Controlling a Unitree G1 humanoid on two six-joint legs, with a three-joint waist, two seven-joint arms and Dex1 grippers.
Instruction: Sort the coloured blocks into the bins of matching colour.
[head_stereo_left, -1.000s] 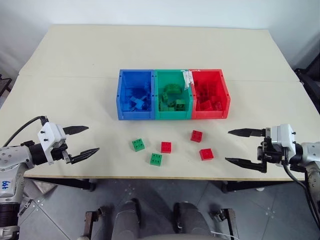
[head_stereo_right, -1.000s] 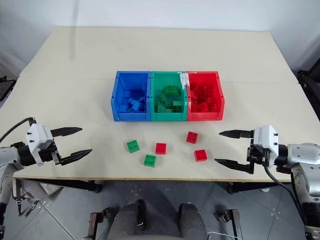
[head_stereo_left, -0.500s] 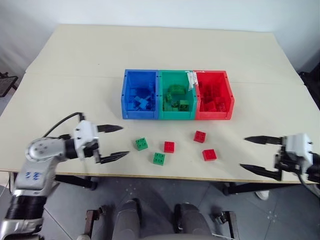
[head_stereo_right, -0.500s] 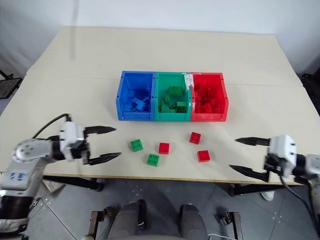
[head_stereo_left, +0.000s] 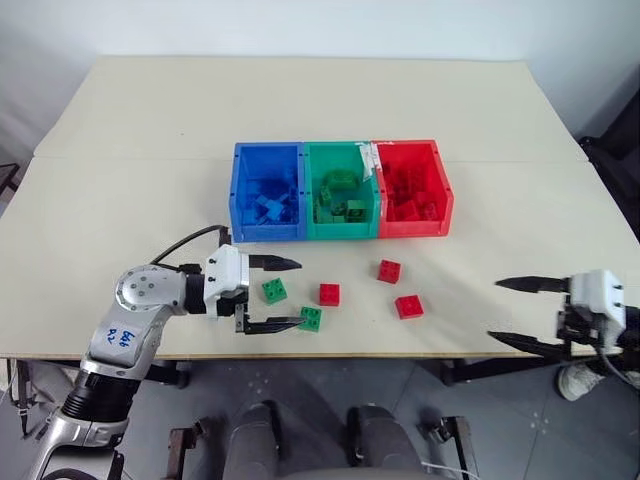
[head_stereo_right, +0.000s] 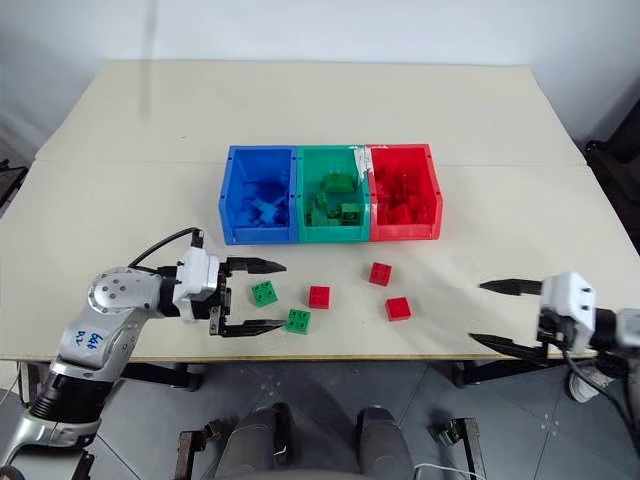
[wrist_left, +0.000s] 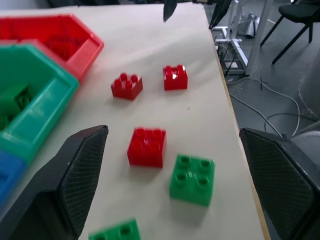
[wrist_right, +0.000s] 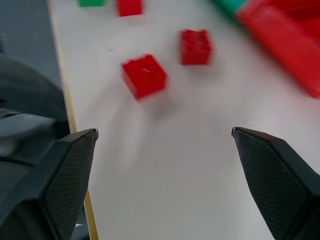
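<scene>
1. Left eye view: the left gripper (head_stereo_left: 278, 295) has swung in from the tabletop's left edge over the last second. Its fingers (head_stereo_left: 275, 264) stand wide apart and empty, bracketing the nearest green block (head_stereo_left: 273, 290), with the second green block (head_stereo_left: 311, 318) beside the lower fingertip.
2. The right gripper (head_stereo_left: 520, 313) has drifted out to the tabletop's right edge, its fingers also wide apart and holding nothing.
3. This likely means the left arm is lining up a pick of a green block; nothing is grasped yet.
4. Five small studded blocks lie loose on the tabletop (head_stereo_left: 120, 200) in front of the bins (head_stereo_left: 340, 190): two green, three red (head_stereo_left: 329, 294), (head_stereo_left: 389, 271), (head_stereo_left: 408, 306).
5. The joined blue, green and red bins already hold matching blocks.
</scene>
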